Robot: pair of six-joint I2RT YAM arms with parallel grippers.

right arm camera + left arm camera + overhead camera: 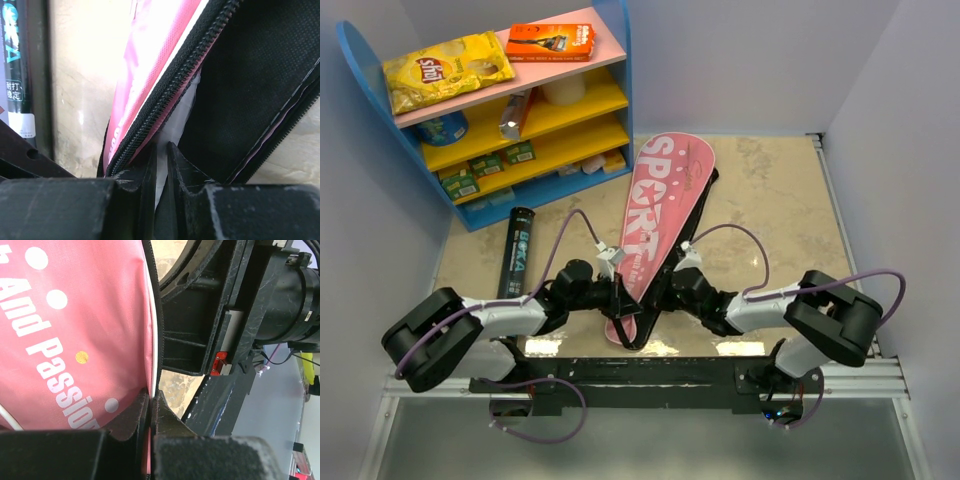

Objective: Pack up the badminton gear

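Pink SPORT cover (660, 200) lies diagonally mid-table (775, 200), narrow end toward the arm bases. Black tube (517, 250) lies on the table to its left, apart from it.

Left claw (151, 405) is at the pink panel's right edge near the narrow end, clamped tight on the black edging. Right claw (161, 155) is on the same side, by the open zipper (175, 85). Its jaws stand a slit apart with a pale strip between them. Cannot tell whether they pinch it.
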